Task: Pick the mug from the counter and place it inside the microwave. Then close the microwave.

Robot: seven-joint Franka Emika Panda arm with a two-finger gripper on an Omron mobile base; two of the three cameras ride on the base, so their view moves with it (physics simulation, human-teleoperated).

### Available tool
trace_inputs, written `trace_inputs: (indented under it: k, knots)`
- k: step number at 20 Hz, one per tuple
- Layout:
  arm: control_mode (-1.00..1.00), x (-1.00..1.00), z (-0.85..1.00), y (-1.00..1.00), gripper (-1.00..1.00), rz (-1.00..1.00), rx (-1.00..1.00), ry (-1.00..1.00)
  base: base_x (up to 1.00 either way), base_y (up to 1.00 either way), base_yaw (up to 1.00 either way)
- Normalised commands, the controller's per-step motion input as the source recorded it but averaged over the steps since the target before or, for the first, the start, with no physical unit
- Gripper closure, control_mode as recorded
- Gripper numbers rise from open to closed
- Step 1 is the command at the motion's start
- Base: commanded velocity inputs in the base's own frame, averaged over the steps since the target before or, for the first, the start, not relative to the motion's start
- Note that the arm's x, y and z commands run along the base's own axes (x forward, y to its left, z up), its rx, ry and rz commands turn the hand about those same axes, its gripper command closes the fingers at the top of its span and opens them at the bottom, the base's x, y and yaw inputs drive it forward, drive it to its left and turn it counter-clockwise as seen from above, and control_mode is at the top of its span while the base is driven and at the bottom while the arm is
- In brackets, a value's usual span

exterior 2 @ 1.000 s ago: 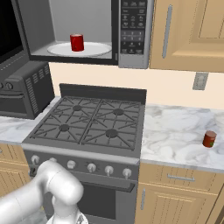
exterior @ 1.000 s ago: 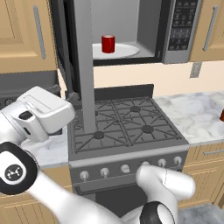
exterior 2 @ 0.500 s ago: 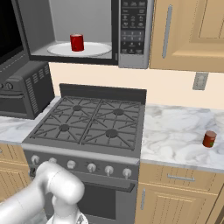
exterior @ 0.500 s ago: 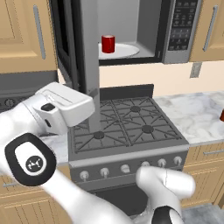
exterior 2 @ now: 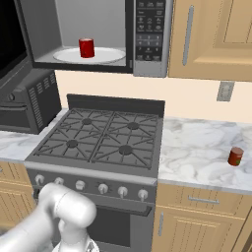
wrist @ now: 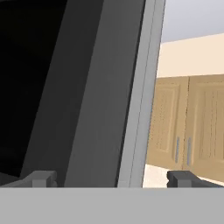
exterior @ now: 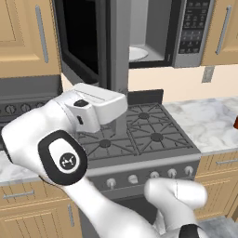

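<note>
From the left base view we see our white, smooth-shelled arm (exterior: pixel 69 139) bulking across the foreground, its hand raised beside the open door (exterior: pixel 100 42) of the microwave (exterior: pixel 186 32). The door is a flat slab with a dark glass window and a silver-grey edge. Past that edge a sliver of the round white plate (exterior: pixel 135 53) shows inside. Below lies the black gas stove (exterior: pixel 139 135) with its ribbed iron grates, and to the right the counter (exterior: pixel 209 123), white marble with grey veins.

From the right base view we see the mug (exterior 2: pixel 86 47), a small bright red cylinder, standing upright on the white plate (exterior 2: pixel 106 55) inside the microwave (exterior 2: pixel 147 39). The dark knobbed countertop oven (exterior 2: pixel 24 101) sits at the left, and a small red-brown can (exterior 2: pixel 236 156) stands on the marble counter (exterior 2: pixel 202 152), well apart from the stove (exterior 2: pixel 98 140).

In the hand view we look along the gripper (wrist: pixel 116 178); its two dark tips stand wide apart with nothing between them, the grey door edge (wrist: pixel 140 92) rising just beyond. Pale wooden panelled cabinets (wrist: pixel 188 127) show to the right.
</note>
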Motion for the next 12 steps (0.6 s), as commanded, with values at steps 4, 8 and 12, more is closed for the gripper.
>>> trace_inputs:
  k: [4, 8, 12]
  knots:
    - [-1.0, 0.31, 0.02, -0.5, -1.0, 0.01, 0.0, 0.03, 0.0, 0.0, 0.0]
    - [-1.0, 0.41, 0.04, -0.39, -1.0, 0.05, 0.0, 0.01, 0.0, 0.0, 0.0]
    - [-1.0, 0.33, 0.0, -0.34, -1.0, 0.07, 0.0, 0.03, 0.0, 0.0, 0.0]
